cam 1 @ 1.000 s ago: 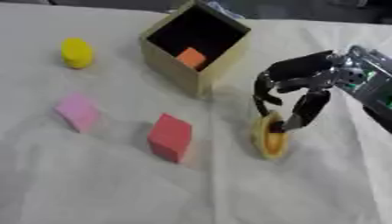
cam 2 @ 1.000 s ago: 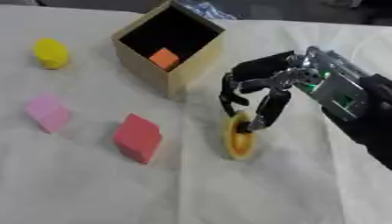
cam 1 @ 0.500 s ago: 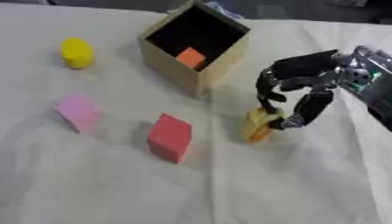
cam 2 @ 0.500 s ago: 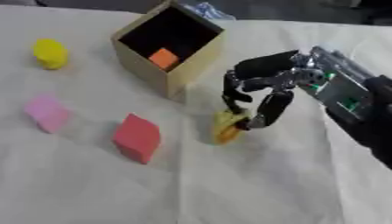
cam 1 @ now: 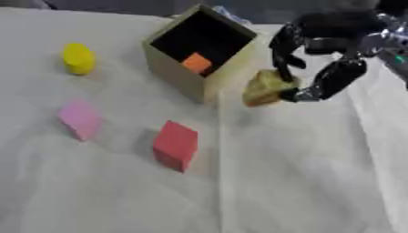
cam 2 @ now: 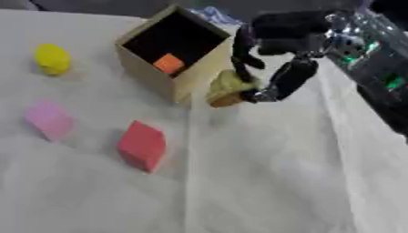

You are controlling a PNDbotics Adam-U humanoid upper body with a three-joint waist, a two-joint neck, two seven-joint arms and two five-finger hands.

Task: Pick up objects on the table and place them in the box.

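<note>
The right hand point(cam 1: 318, 59) curls its fingers around a yellow piece point(cam 1: 267, 88), lifted at 3 o'clock of the box point(cam 1: 179, 73).

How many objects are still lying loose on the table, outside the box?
3: a yellow piece at far left, a pink block below it, a red block near the middle.

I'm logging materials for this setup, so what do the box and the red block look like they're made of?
The box looks like plain cardboard or thin wood: matte tan walls, sharp edges, dark inside; which of the two is unclear. The red block looks like foam or painted wood: flat matte colour, no shine, slightly soft corners. The blur leaves that open too.
</note>
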